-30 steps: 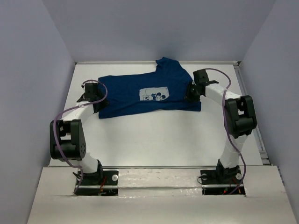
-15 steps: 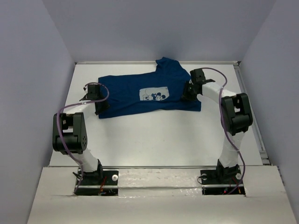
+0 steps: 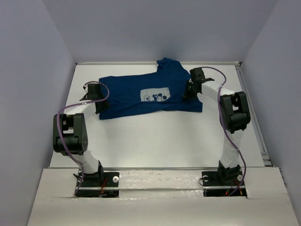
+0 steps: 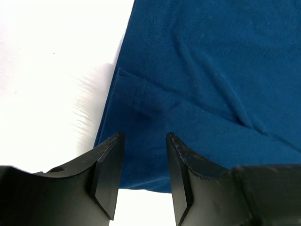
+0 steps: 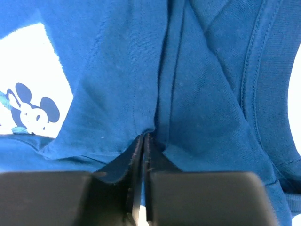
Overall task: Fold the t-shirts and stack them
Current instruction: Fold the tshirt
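Observation:
A dark navy t-shirt [image 3: 136, 94] with a pale cartoon print [image 3: 155, 95] lies spread flat at the back of the white table [image 3: 155, 136]. My left gripper [image 3: 99, 104] hovers at the shirt's left end. In the left wrist view it [image 4: 143, 137] is open, its jaws either side of the cloth by a folded hem corner [image 4: 141, 92]. My right gripper [image 3: 188, 92] is at the shirt's right end. Seen from the right wrist, it [image 5: 143, 136] is shut on a pinched ridge of the t-shirt [image 5: 202, 80], beside the print [image 5: 33, 89].
Pale walls enclose the table on three sides, with a raised rail [image 3: 249, 113] along the right edge. Bare white tabletop stretches from the shirt to the arm bases [image 3: 96, 181].
My right gripper has slid slightly left along the shirt, and its jaws have closed on the cloth. My left arm has drawn in a little; its jaws stay open.

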